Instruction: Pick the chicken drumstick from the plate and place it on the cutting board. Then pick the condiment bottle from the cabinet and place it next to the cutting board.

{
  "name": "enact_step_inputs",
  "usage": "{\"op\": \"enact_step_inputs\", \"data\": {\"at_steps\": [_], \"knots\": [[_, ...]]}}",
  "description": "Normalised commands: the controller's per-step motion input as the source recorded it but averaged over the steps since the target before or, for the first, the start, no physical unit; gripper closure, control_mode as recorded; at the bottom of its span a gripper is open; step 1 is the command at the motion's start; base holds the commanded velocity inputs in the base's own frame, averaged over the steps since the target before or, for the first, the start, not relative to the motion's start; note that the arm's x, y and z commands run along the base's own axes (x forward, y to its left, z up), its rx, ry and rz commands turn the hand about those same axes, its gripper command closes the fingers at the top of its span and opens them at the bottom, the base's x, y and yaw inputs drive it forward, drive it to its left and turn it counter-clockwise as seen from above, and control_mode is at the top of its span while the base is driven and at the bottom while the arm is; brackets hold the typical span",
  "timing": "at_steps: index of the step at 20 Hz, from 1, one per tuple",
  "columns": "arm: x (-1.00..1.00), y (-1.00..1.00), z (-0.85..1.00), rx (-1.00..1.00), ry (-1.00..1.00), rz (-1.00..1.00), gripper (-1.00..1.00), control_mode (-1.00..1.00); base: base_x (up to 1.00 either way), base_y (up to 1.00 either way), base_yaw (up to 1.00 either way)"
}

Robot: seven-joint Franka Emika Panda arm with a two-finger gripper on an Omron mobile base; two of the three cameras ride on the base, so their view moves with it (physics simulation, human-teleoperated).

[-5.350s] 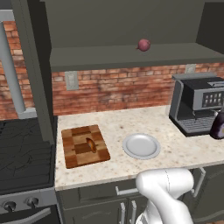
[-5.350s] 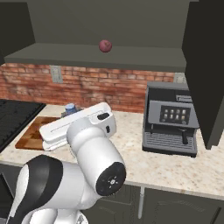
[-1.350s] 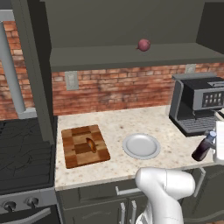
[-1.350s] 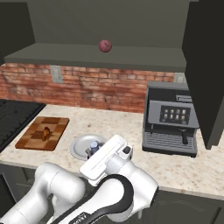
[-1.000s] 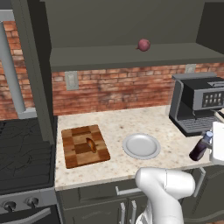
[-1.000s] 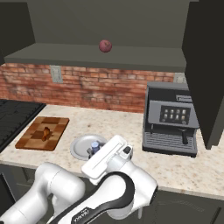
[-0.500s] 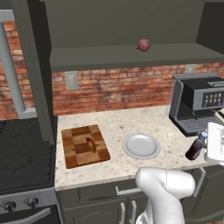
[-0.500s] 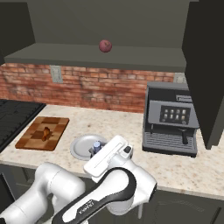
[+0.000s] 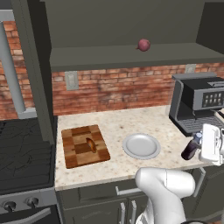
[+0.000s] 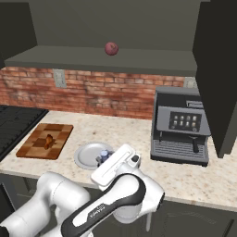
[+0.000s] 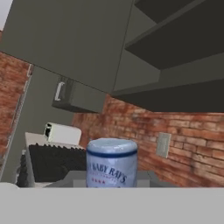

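While gripped by the end effector (image 9: pixel 202 146), condiment bottle (image 9: pixel 191 148) tilted, cap toward upper right

The white arm rose from the base and bent forward in a thick elbow low in front of the table's edge. In the left base view its forearm reached out to the far right, where the hand (image 9: pixel 197 148) was held level at the table's front edge, turned sideways rather than pointing down. The hand (image 10: pixel 106 159) was closed on the condiment bottle (image 9: pixel 190 149), whose bluish-grey cap (image 11: pixel 112 162) stood close before the hand camera.
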Motion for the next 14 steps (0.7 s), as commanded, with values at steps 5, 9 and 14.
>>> {"op": "enact_step_inputs", "data": {"at_steps": [5, 9, 14], "knots": [[0.22, 0.0, -0.2, 0.0, 0.0, 0.0, 1.0, -1.0, 0.0, 0.0, 0.0], [0.22, 0.0, -0.2, 0.0, 0.0, 0.0, 1.0, -1.0, 0.0, 0.0, 0.0], [0.2, 0.0, -0.2, 0.0, 0.0, 0.0, 1.0, -1.0, 0.0, 0.0, 0.0]]}}
